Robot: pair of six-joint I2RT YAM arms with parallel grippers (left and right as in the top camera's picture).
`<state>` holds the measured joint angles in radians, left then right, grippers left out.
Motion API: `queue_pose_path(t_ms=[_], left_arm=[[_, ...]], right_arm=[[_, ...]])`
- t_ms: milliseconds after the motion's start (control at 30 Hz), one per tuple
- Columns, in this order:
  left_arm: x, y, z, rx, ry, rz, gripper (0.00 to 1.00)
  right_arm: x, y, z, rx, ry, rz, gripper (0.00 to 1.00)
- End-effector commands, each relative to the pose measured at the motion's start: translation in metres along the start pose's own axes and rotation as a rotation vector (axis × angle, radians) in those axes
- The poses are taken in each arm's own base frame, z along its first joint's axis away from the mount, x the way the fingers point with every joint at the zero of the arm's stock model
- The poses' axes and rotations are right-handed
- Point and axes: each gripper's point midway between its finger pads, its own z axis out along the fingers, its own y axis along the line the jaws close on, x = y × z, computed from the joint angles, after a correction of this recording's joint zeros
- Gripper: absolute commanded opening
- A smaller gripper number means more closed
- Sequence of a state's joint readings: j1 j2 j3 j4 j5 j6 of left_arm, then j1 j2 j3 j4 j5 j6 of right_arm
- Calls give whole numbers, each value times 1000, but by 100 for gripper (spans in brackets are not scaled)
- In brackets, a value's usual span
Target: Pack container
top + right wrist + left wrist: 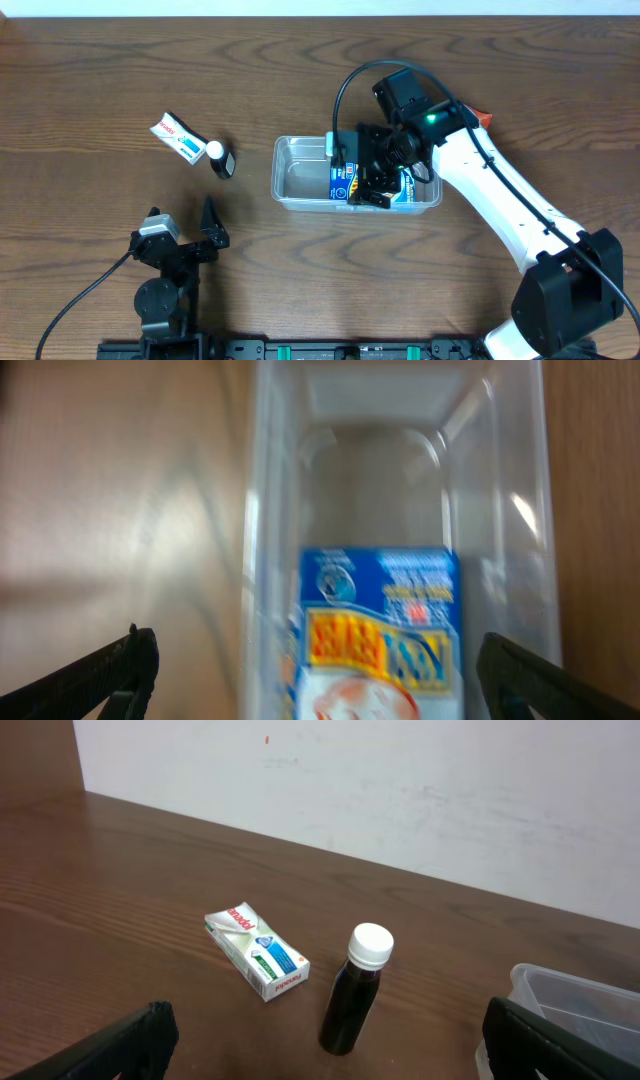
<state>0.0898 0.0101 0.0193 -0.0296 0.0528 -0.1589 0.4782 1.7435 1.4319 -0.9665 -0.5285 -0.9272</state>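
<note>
The clear plastic container (296, 172) sits mid-table and shows blurred in the right wrist view (400, 450). A blue-and-white flat box (345, 183) lies in its right half, also seen in the right wrist view (385, 630). My right gripper (372, 172) hovers over the container, open (325, 695), its fingers wide of the box and not touching it. A small white packet (175, 138) and a dark bottle with a white cap (221, 160) lie left of the container. My left gripper (187, 237) is open and empty (325, 1068), near the front, facing the packet (257, 952) and bottle (355, 990).
The container's corner (575, 995) shows at the right edge of the left wrist view. A white wall stands behind the table's far edge. The right arm's white link (500, 200) reaches from the front right over the table. An orange-red packet (485, 117) lies by the right arm.
</note>
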Motion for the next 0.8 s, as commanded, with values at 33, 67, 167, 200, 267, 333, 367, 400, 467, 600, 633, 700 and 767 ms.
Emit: queue_pose_path(t_ms=[33, 67, 167, 200, 267, 333, 367, 400, 467, 600, 633, 700, 767], left_arm=[[15, 5, 1, -19, 45, 8, 98], [15, 5, 1, -19, 45, 8, 98], [15, 5, 1, -19, 45, 8, 98], [15, 5, 1, -19, 45, 8, 98], [15, 5, 1, -19, 45, 8, 98], [15, 5, 1, -19, 45, 8, 98], [15, 5, 1, -19, 45, 8, 98], [15, 5, 1, -19, 45, 8, 98], [15, 5, 1, -19, 45, 8, 98], [15, 5, 1, -19, 45, 8, 98], [15, 5, 1, -19, 45, 8, 98], [15, 5, 1, -19, 45, 8, 98], [15, 5, 1, -19, 45, 8, 98]], right_arm=[[-43, 28, -10, -157, -219, 47, 99], [-49, 30, -11, -176, -248, 43, 99], [-62, 27, -15, -186, -310, 85, 92], [-67, 22, -15, -176, -323, 131, 79], [-75, 10, -16, -144, -341, 227, 53], [-81, -5, -16, -102, -355, 337, 23], [-84, -12, -16, -78, -361, 394, 14], [-87, -19, -16, -48, -364, 453, 6], [-88, -34, -12, 39, -350, 561, 1], [-79, -56, 2, 280, -275, 744, 1], [-77, -58, 7, 329, -257, 784, 1], [-73, -59, 17, 402, -226, 843, 1], [-69, -58, 28, 477, -195, 897, 1]])
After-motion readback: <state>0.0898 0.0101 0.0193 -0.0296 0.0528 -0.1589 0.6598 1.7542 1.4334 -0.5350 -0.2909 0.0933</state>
